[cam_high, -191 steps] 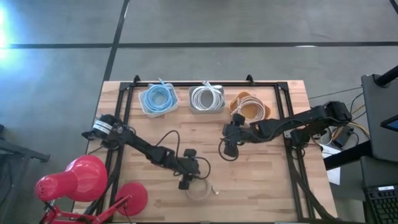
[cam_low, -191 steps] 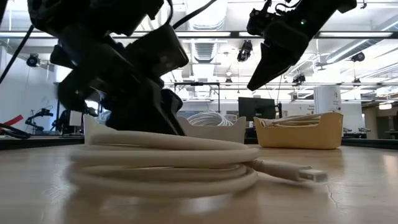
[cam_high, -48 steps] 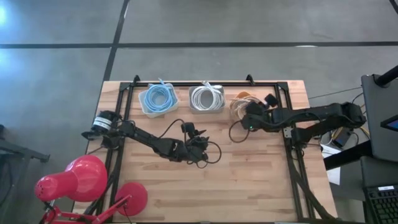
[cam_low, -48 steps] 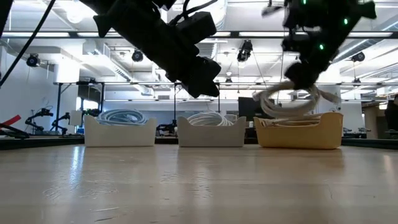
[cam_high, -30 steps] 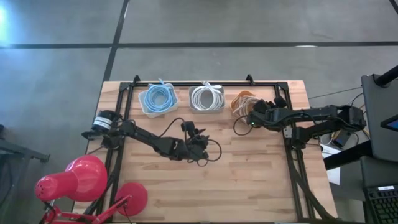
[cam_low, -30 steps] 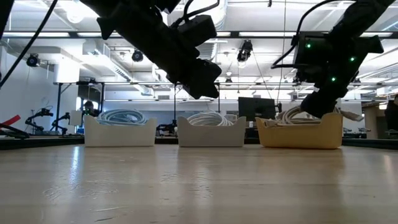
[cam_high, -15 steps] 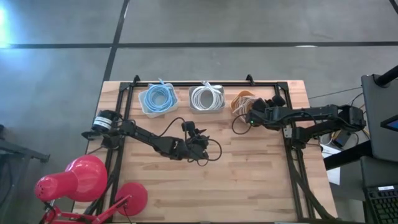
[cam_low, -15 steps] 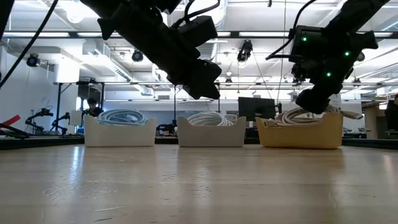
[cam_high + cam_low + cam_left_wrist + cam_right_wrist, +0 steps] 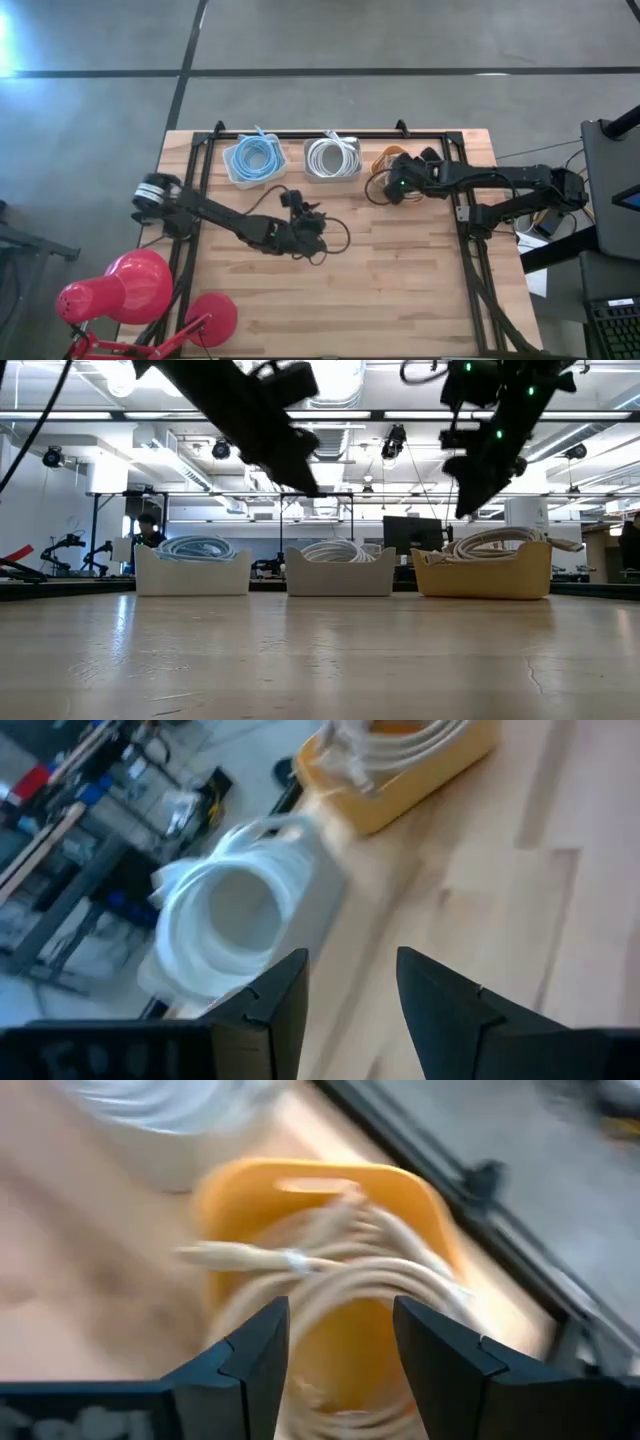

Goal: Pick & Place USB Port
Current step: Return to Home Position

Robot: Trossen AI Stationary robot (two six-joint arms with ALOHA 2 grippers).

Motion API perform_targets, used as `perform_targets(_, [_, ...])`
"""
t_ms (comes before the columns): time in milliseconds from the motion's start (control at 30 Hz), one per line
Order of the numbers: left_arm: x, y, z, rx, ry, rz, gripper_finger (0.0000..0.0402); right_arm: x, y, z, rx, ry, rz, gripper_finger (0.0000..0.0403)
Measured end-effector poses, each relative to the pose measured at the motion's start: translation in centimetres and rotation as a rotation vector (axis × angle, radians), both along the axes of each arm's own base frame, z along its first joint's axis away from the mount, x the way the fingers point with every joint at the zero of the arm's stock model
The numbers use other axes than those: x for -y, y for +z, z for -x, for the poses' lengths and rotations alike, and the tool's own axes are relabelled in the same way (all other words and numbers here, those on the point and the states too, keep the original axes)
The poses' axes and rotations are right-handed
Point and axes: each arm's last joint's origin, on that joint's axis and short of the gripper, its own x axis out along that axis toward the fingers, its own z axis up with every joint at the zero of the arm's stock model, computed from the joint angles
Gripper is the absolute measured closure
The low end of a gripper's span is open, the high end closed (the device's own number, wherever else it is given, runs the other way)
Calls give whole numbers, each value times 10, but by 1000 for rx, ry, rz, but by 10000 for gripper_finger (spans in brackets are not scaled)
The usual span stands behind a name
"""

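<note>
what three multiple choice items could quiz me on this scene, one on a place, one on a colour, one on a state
1. Where in the row of three bins does the yellow bin stand?
A. at the end by the left arm
B. in the middle
C. at the end by the right arm

2. What colour is the cable in the bin at the left arm's end?
A. light blue
B. red
C. black

3. How do the right arm's jaws stand?
A. shut on a cable
B. open and empty
C. clamped on a bin's rim

Key:
1 C, the high view shows it last in the row on the right arm's side.
2 A, its coil is light blue from above.
3 B, the right wrist view shows a gap between them, with the cream cables lying in the bin beyond.
</note>
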Motion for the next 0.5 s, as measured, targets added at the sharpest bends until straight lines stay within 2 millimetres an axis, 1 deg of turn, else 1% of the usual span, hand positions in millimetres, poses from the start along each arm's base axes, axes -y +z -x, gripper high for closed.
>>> perform_targets(100, [-5, 20, 22, -17, 42, 30, 243, -10, 14, -7, 31, 127, -45, 229])
perform_targets(200, [-12, 40, 48, -21, 84, 63, 244, -24, 26, -11, 45, 243, -31, 227])
perform_targets(267, [-17, 50, 68, -5, 108, 83, 244, -34, 34, -12, 64, 311, -26, 226])
perform_targets(367, [-24, 56, 97, 69, 136, 112, 243, -50, 42, -7, 104, 425, -64, 225])
perform_targets(433, [-29, 54, 116, 115, 150, 134, 243, -59, 40, -1, 103, 539, -98, 227])
perform_targets(500, [-34, 47, 135, 151, 157, 154, 245, -66, 37, 7, 116, 633, -143, 229])
